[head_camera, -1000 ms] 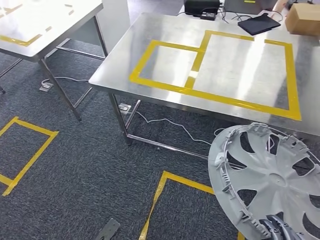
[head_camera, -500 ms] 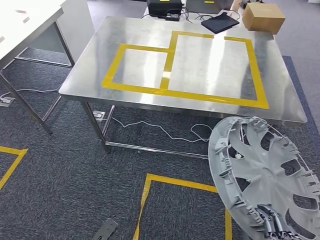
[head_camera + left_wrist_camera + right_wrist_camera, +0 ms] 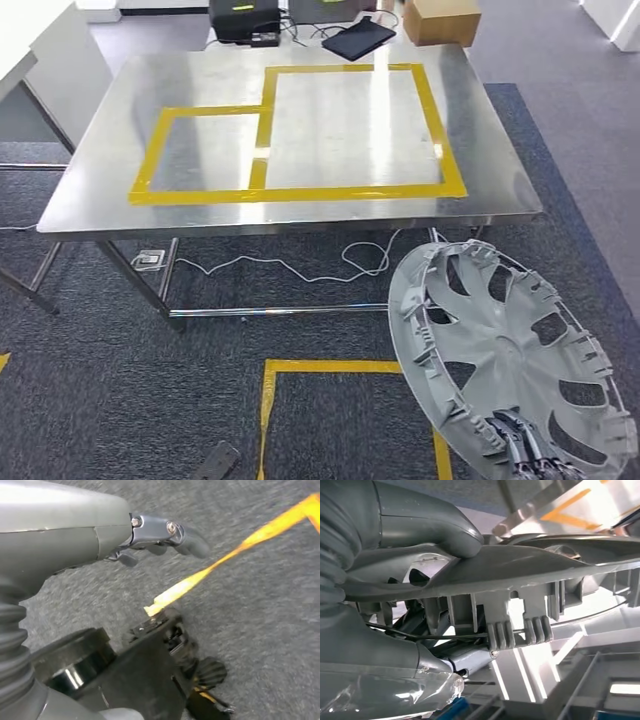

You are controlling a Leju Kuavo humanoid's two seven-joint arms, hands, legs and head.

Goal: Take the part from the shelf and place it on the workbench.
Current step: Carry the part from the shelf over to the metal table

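Low at the right of my head view, my right hand (image 3: 528,455) grips the near rim of the part (image 3: 506,360), a grey wheel cover; the right wrist view shows the thumb (image 3: 433,527) pressed on one face and the fingers (image 3: 433,667) under the ribbed rim. I hold the part tilted in the air above the dark carpet (image 3: 113,400), its back with the clips turned toward me, its far edge near the front edge of the steel worktop (image 3: 90,205) but not on it. My left hand (image 3: 158,535) hangs over the carpet with its fingers loosely apart and nothing in them. Yellow tape (image 3: 302,192) marks two rectangles on the worktop, and a cardboard box (image 3: 441,20) and a dark flat device (image 3: 358,38) lie at its far edge.
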